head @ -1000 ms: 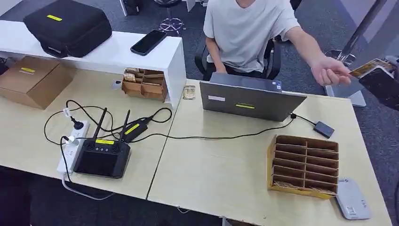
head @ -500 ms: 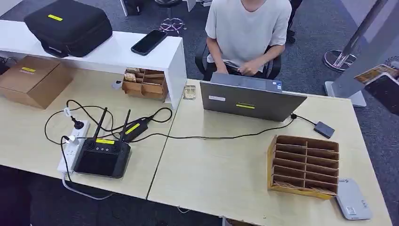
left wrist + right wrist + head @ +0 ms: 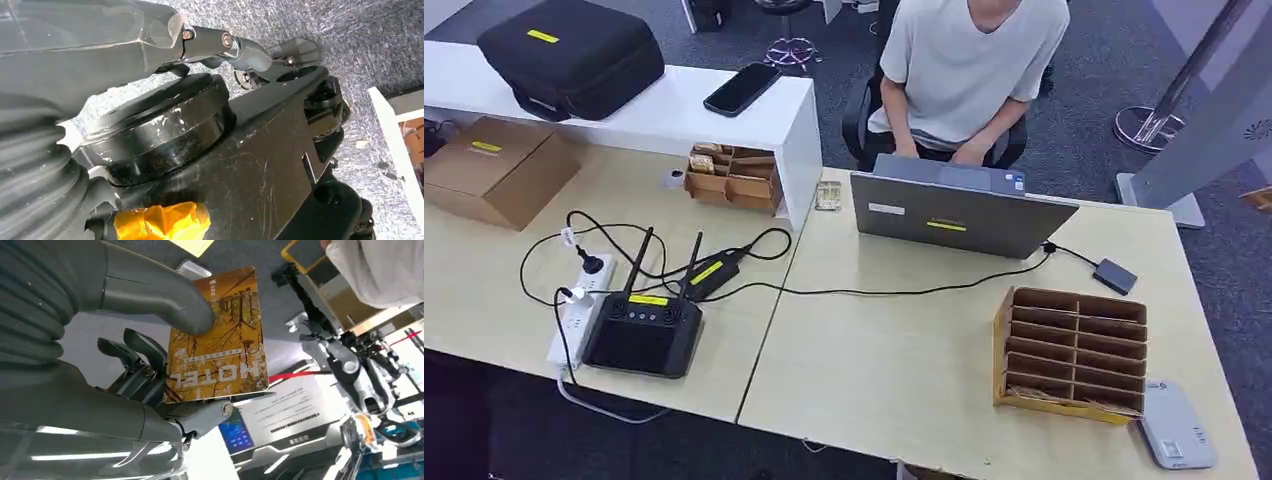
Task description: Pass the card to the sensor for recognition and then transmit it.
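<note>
1. The right hand (image 3: 150,365) grips the orange-yellow hotel key card (image 3: 217,337): the thick grey thumb presses its printed face while the darker fingers (image 3: 132,352) back it from behind.
2. In the head view, an orange sliver at the right picture edge may be that card; it is too cut off to be sure.
3. The grey flat card sensor (image 3: 1174,425) lies at the near right corner of the pale wooden surface (image 3: 894,360), just beside the brown cardboard slotted organiser (image 3: 1072,350).
4. Bare surface lies between the organiser and the grey laptop (image 3: 959,210), crossed by a black cable (image 3: 864,292).
5. The left hand (image 3: 150,65) is hard to make out; whether its fingers are apart or closed I cannot tell.
</note>
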